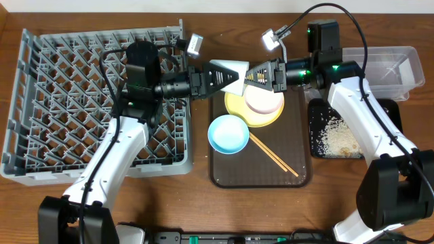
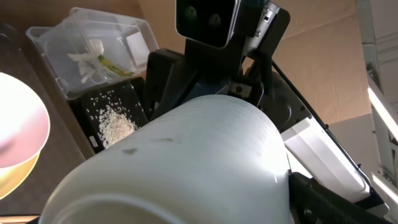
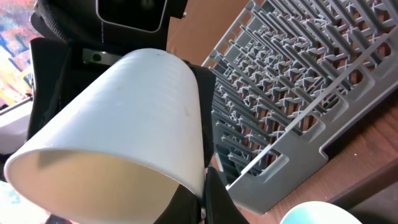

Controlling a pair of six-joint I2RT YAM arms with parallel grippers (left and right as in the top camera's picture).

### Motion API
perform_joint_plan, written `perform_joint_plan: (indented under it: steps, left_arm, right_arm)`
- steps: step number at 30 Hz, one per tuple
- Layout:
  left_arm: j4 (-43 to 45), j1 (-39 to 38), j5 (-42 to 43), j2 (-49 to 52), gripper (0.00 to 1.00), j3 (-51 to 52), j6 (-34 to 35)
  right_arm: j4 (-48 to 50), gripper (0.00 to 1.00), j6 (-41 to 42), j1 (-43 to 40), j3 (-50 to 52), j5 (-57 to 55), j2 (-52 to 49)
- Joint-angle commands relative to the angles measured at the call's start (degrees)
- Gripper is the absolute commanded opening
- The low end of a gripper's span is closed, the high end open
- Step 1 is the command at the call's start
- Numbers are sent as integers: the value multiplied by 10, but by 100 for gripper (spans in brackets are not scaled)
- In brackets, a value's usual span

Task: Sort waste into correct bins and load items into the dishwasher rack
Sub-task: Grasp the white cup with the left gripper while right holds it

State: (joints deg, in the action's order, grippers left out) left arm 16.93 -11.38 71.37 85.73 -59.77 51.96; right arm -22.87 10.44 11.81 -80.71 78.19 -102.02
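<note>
Over the left half of a wood-grain bench (image 1: 169, 203) sits the big grey dishwasher rack (image 1: 68, 88), and the left arm reaches across its right edge. Just beside the rack lies a brown serving tray (image 1: 230, 173). At the bench's right side, a clear tub (image 1: 400, 57) sits behind a black tray (image 1: 315, 129), which holds scattered white rice scraps (image 1: 336, 139).

On the serving tray, a yellow plate (image 1: 237, 108) carries a pale pink bowl (image 1: 264, 100). A light blue bowl (image 1: 228, 133) sits in front of the plate at its edge. Two chopsticks (image 1: 274, 156) lie slantwise to the right of the blue bowl.

Above the tray's far end, the two end effectors meet tip to tip with a small white cup (image 1: 232, 70) on its side between them. The right end effector (image 1: 251, 76) is pressed together, pinching the cup's wall at the rim. The left end effector (image 1: 222, 81) is spread wide, its fingers flanking the cup's base end; whether they touch it cannot be told.

Smallest, a crumpled wrapper (image 2: 93, 59) lies inside the clear tub.
</note>
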Motion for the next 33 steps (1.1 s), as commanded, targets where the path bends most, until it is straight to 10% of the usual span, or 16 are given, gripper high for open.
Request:
perform_joint_plan:
  steps: [1,33]
  left_arm:
    - [-1,16,-36,-1,88,-7,-15]
    - [19,14,53,-1,95,-5,19]
  right_arm:
    - [-1,1,-6,6,1,71,-2]
    - [11,1,-4,3,1,44,-2]
